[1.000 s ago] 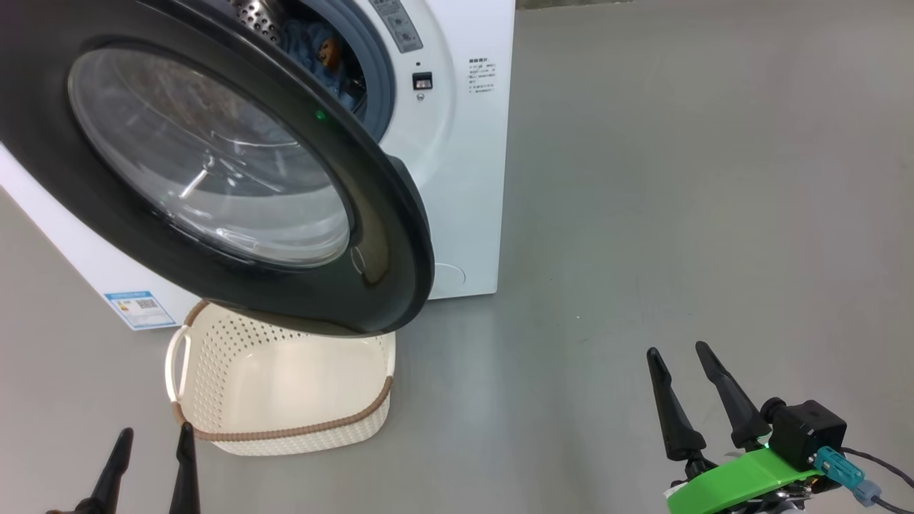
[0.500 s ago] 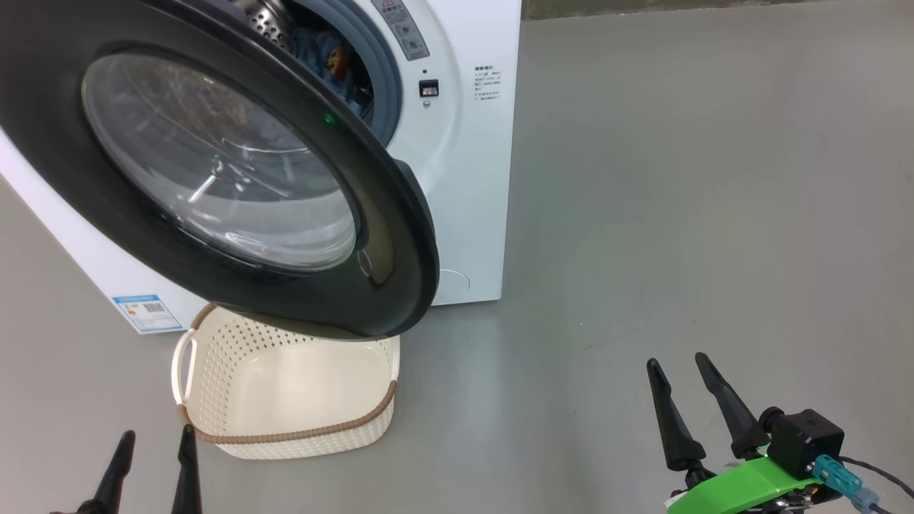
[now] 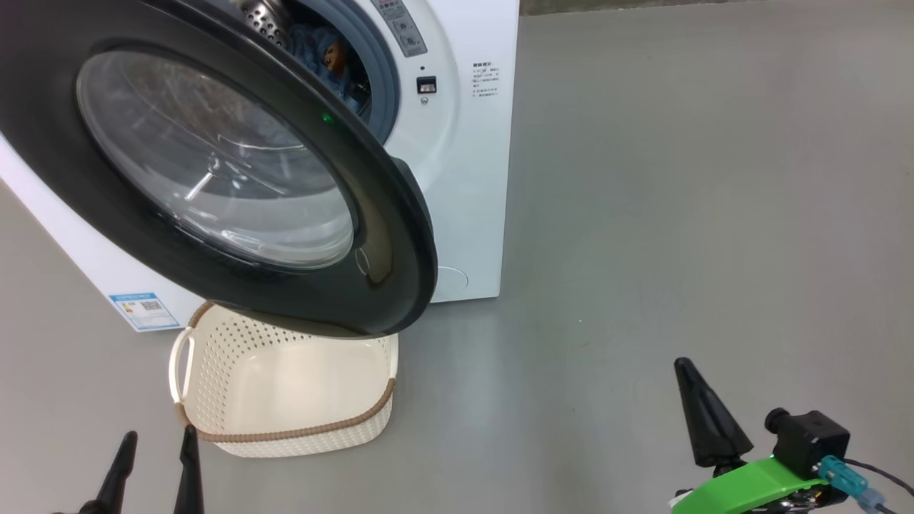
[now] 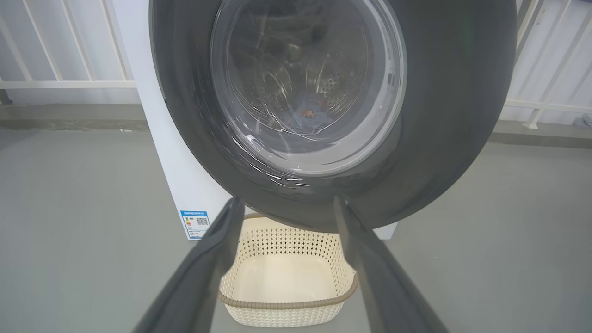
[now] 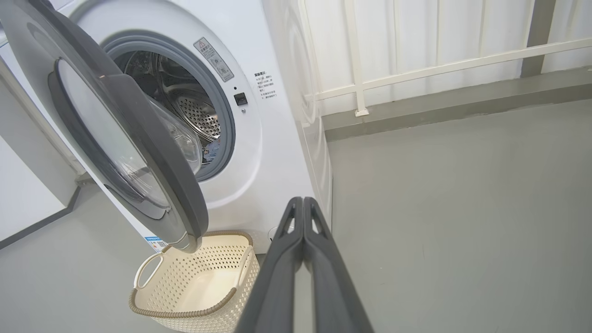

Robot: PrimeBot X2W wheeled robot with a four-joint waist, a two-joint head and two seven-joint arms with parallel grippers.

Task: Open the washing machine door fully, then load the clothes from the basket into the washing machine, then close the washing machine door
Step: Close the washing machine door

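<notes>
The washing machine (image 3: 464, 178) (image 5: 273, 138) stands with its black-rimmed round door (image 3: 214, 164) (image 4: 323, 101) (image 5: 134, 148) swung out over the basket (image 3: 285, 385) (image 4: 286, 277) (image 5: 199, 282), which holds nothing. The clothes (image 3: 325, 57) (image 5: 209, 150), blue with an orange bear print, lie inside the steel drum; through the door glass they show again (image 4: 307, 113). My left gripper (image 3: 153, 450) (image 4: 284, 203) is open, low at the left, just in front of the basket. My right gripper (image 3: 689, 368) (image 5: 303, 201) is shut on nothing, over bare floor right of the machine.
Grey floor (image 3: 678, 214) spreads to the right of the machine. A white railing (image 5: 439, 69) and a low kerb run along the back. A blue label sticker (image 3: 143, 308) sits on the machine's lower front.
My right gripper's fingers have come together from open to shut. The door, basket and left gripper stay as they were; the head view shifted slightly.
</notes>
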